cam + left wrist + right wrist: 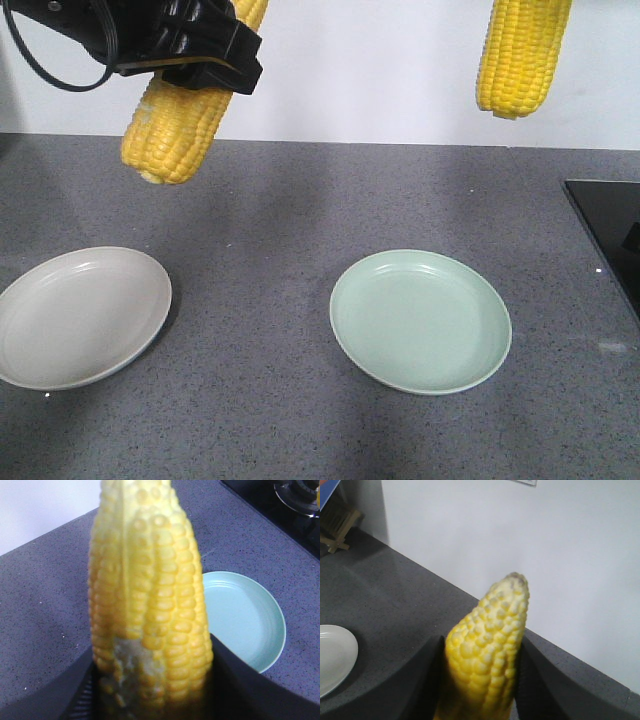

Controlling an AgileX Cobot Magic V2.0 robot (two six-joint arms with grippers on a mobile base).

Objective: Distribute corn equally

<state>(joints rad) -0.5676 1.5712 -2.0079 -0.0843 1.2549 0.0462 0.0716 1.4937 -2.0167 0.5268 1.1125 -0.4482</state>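
Two yellow corn cobs hang in the air above a grey counter. My left gripper [205, 55] is shut on one corn cob [172, 130], which tilts down over the beige plate [80, 315]; close up, this cob [150, 605] fills the left wrist view between the black fingers [250, 690]. The other corn cob [520, 55] hangs at the top right, past the far right rim of the green plate [420, 320]. My right gripper is out of the front view. In the right wrist view it [481, 680] is shut on that cob [487, 650]. Both plates hold nothing.
A black cooktop [610, 235] lies at the counter's right edge, with a burner [300, 492] in the left wrist view. A wooden stand [337, 527] sits far back by the white wall. The grey counter [260, 220] spreads between and around the plates.
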